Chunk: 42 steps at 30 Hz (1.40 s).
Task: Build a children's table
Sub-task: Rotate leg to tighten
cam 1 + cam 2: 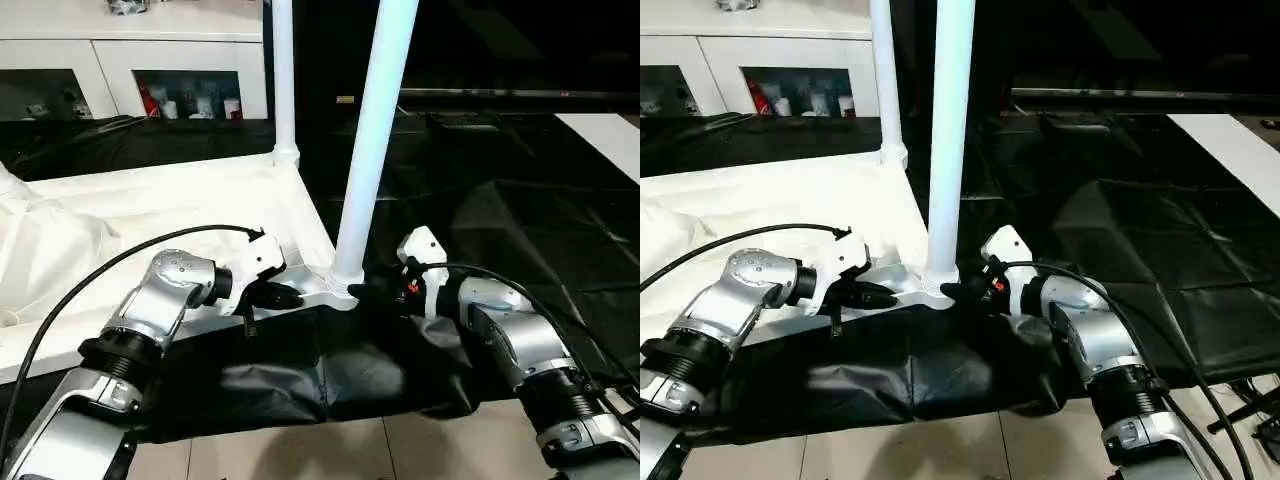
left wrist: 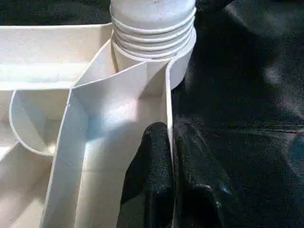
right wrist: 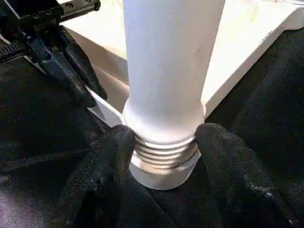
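Note:
The children's table top (image 1: 170, 205) lies upside down on black cloth, ribbed underside up. Three white legs stand in its corner sockets: one at the far left corner, a far one (image 1: 284, 80) and a near one (image 1: 375, 130), whose threaded base (image 3: 164, 154) shows above the socket. My left gripper (image 2: 168, 130) is shut on the top's near rim (image 2: 167, 95) just beside that corner, one finger inside the wall and one outside. My right gripper (image 3: 164, 137) is open, with its fingers (image 3: 114, 152) standing close on either side of the near leg's threaded base.
Crumpled white wrapping (image 1: 40, 250) lies on the top's left part. A white glass-door cabinet (image 1: 150, 60) stands behind. The black cloth (image 1: 520, 220) stretches to the right, with a white board (image 1: 610, 135) at the far right. Tiled floor (image 1: 300, 450) runs below the table's near edge.

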Tool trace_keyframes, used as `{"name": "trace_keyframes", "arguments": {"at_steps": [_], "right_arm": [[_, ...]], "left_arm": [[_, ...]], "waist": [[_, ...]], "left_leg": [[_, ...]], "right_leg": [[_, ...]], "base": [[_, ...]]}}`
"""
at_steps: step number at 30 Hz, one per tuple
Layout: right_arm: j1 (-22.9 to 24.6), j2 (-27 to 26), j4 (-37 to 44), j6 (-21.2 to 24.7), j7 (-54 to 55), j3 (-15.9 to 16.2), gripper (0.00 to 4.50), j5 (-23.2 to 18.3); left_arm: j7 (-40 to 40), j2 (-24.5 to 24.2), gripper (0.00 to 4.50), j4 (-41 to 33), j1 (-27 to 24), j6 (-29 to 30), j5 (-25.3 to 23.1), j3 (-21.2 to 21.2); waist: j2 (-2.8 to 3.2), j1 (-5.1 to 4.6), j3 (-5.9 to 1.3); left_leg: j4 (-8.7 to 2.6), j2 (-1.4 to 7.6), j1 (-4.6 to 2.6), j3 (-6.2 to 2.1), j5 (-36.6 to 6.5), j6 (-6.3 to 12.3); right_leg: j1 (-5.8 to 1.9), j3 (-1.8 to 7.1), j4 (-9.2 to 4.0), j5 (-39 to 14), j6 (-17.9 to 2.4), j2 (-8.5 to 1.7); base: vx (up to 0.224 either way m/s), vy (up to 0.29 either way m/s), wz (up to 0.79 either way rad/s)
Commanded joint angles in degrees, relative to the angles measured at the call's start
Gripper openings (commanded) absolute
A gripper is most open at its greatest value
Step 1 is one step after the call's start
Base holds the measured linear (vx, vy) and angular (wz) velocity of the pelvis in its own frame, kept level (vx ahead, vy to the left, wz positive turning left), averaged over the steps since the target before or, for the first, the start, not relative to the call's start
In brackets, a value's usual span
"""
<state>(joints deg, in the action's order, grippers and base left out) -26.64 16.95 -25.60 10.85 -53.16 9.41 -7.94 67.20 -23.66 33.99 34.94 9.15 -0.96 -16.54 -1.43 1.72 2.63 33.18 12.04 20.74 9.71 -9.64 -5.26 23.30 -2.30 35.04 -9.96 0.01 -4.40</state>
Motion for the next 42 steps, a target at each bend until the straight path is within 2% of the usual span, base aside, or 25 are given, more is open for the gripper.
{"name": "trace_keyframes", "arguments": {"at_steps": [1, 4, 8, 21, 26, 28, 30, 31, 33, 35, 37, 40, 42], "right_arm": [[-1.4, -1.5, -1.0, 0.6, 0.3, 0.8, 2.75, -0.5], [-1.8, -1.3, -2.1, -1.3, 1.2, 1.1, 2.97, 0.9], [-2.1, -1.6, -3.1, -2.4, 1.2, 1.0, 2.97, 1.3], [-3.8, -3.6, -7.0, -5.1, 1.9, 0.4, 2.97, 1.6], [-4.2, -3.9, -7.9, -5.6, 1.7, 0.1, 2.65, 1.4], [-4.5, -4.1, -8.4, -5.8, 1.8, -0.1, 3.15, 1.3], [-4.6, -4.3, -8.6, -5.5, 1.2, -0.5, 3.29, 0.7], [-4.7, -4.3, -8.8, -5.6, 1.2, -0.5, 3.37, 0.6], [-4.9, -4.2, -9.2, -6.7, 1.7, -0.2, 3.62, 1.5], [-5.0, -4.3, -9.4, -7.2, 1.9, 0.1, 3.62, 2.0], [-5.2, -4.4, -9.7, -7.3, 1.8, 0.1, 3.62, 2.0], [-5.4, -4.5, -10.1, -7.5, 1.8, 0.1, 3.62, 2.0], [-5.7, -4.6, -10.5, -7.6, 1.5, 0.0, 3.62, 2.0]], "left_arm": [[2.7, 1.8, 0.0, -1.5, -1.4, 0.0, -0.3, -3.2], [2.6, 1.8, 0.0, -1.5, -1.6, 0.0, -0.4, -3.3], [2.3, 1.8, 0.0, -1.6, -1.7, -0.1, -0.5, -3.3], [2.2, 1.6, 0.0, -2.3, -2.5, 0.0, -0.7, -3.3], [2.3, 1.5, 0.0, -2.6, -2.7, 0.2, -0.7, -3.3], [2.2, 1.5, 0.0, -2.5, -2.6, 0.2, -0.7, -3.3], [2.2, 1.5, 0.0, -2.6, -2.6, 0.1, -0.7, -3.3], [2.2, 1.5, 0.0, -2.6, -2.7, 0.2, -0.7, -3.3], [2.2, 1.5, 0.0, -2.6, -2.6, 0.2, -0.8, -3.1], [2.1, 1.6, 0.0, -2.5, -2.6, 0.0, -0.9, -3.1], [2.0, 1.6, 0.0, -2.4, -2.6, 0.0, -0.9, -3.1], [2.0, 1.5, 0.0, -2.3, -2.5, -0.1, -1.0, -3.2], [2.0, 1.5, 0.0, -2.2, -2.4, -0.1, -1.1, -3.1]], "waist": [[0.11, 0.53, -3.24], [0.11, 0.65, -3.31], [0.06, 0.68, -3.28], [-0.12, 0.34, -3.06], [-0.24, 0.33, -3.03], [-0.25, 0.26, -2.96], [-0.21, 0.24, -2.98], [-0.15, 0.4, -3.13], [-0.08, 0.56, -3.18], [0.04, 0.99, -3.38], [0.0, 1.35, -3.5], [-0.08, 1.38, -3.3], [-0.08, 1.39, -3.2]], "left_leg": [[-3.93, 0.54, -0.22, 0.15, -17.2, 0.86], [-3.91, 0.63, -0.3, 0.18, -17.0, 0.82], [-3.89, 0.58, -0.2, 0.26, -16.4, 0.94], [-4.12, 0.61, -0.13, 0.06, -18.6, 0.62], [-4.19, 0.59, -0.2, 0.01, -19.2, 0.59], [-4.22, 0.6, -0.29, 0.03, -19.7, 0.58], [-4.21, 0.62, -0.36, 0.02, -19.9, 0.59], [-4.1, 0.71, -0.58, 0.1, -19.4, 0.56], [-4.14, 0.75, -0.5, 0.24, -18.2, 0.67], [-3.96, 0.79, -0.84, 0.51, -16.5, 1.0], [-4.02, 0.68, -0.4, 0.49, -14.2, 1.26], [-4.08, 0.61, -0.37, 0.53, -15.1, 1.26], [-4.19, 0.64, -0.43, 0.42, -16.5, 0.87]], "right_leg": [[-2.49, 1.63, -4.8, -18.5, -11.0, -2.59], [-2.44, 1.67, -4.71, -17.5, -11.4, -2.58], [-2.47, 1.68, -4.63, -16.4, -11.7, -2.59], [-2.22, 1.63, -5.03, -21.5, -10.2, -2.7], [-2.2, 1.66, -5.13, -22.7, -9.7, -2.72], [-2.09, 1.67, -5.18, -22.7, -9.8, -2.67], [-2.01, 1.7, -5.18, -22.9, -9.9, -2.71], [-1.96, 1.82, -5.13, -21.6, -10.5, -2.81], [-2.05, 1.86, -4.82, -18.3, -11.5, -2.61], [-1.94, 1.88, -4.52, -14.4, -12.5, -2.44], [-2.54, 1.78, -4.05, -10.7, -13.1, -2.43], [-2.57, 1.76, -4.25, -12.2, -12.7, -2.52], [-2.46, 1.77, -4.57, -15.9, -11.8, -2.64]], "base": [[0.0, 0.0, 0.0], [0.0, 0.0, 0.0], [0.0, 0.0, 0.0], [0.0, 0.0, 0.0], [0.0, 0.0, 0.0], [0.0, 0.0, 0.0], [0.0, 0.0, 0.0], [0.0, 0.0, 0.0], [0.0, 0.0, 0.0], [0.0, 0.0, 0.0], [0.0, 0.0, 0.0], [0.0, 0.0, 0.0], [0.0, 0.0, 0.0]]}}
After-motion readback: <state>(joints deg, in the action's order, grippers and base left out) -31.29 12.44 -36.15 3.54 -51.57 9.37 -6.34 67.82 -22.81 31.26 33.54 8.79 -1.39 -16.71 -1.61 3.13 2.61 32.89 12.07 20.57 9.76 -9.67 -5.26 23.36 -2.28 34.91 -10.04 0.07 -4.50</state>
